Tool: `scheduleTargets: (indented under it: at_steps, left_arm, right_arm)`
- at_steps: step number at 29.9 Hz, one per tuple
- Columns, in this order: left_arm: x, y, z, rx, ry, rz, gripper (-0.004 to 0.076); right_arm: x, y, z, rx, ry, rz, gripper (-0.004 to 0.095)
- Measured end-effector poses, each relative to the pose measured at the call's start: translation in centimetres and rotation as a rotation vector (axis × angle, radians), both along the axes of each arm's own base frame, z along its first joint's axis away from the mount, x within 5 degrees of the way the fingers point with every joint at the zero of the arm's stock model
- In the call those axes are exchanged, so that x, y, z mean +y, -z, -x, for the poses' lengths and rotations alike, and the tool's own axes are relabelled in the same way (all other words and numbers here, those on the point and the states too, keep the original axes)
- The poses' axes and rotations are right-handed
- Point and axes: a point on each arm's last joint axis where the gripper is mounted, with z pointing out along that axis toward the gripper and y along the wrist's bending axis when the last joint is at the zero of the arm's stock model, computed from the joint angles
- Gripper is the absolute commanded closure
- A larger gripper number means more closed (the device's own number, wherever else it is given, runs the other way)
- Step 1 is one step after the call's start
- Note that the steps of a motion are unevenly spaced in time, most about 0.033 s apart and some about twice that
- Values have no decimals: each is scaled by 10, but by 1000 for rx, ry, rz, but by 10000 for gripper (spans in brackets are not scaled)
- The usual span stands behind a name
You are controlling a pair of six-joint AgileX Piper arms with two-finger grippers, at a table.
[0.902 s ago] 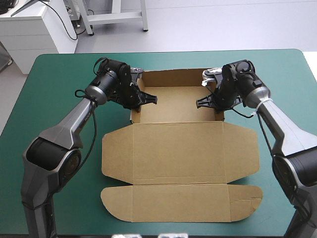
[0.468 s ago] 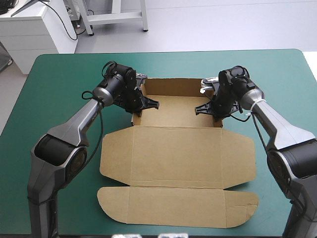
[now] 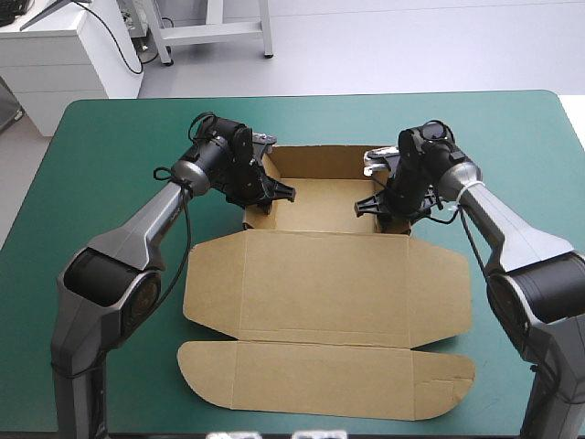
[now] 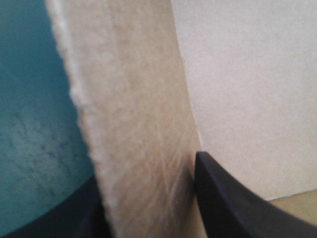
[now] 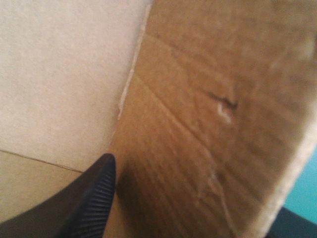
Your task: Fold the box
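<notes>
the left gripper point(image 3: 267, 192) and right gripper point(image 3: 377, 203) each straddle a raised wall of the box point(image 3: 324, 274) with half-open fingers point(image 4: 223, 203), so uneven inward pushing could buckle it or slip free.

Your desk point(image 3: 101, 137) fills most of the high view, its far edge near the top. Its teal-green cover point(image 3: 512, 128) lies smooth and flat, and you can see rounded corners at the far left and far right. The cover shows in a wide band along the far edge and down both sides. From the left wrist view you get a broad patch of the same cover point(image 4: 34, 124), mottled with faint darker specks. The right wrist view gives you only a small sliver of the cover point(image 5: 308, 183).
</notes>
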Motion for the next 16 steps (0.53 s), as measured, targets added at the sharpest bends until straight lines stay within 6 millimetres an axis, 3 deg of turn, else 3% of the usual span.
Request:
scheduleTargets:
  at_steps: [9, 14, 16]
  left_arm:
    - [2, -8, -4, -45, 4, -20, 287]
    - [6, -43, -7, -169, 8, -31, 311]
    - [9, -63, -5, -228, 10, -23, 409]
  right_arm:
    - [-10, -25, -12, -77, 55, -41, 279]
    - [-30, -31, -17, -81, 123, -86, 279]
    - [-33, -36, -16, -87, 135, -101, 279]
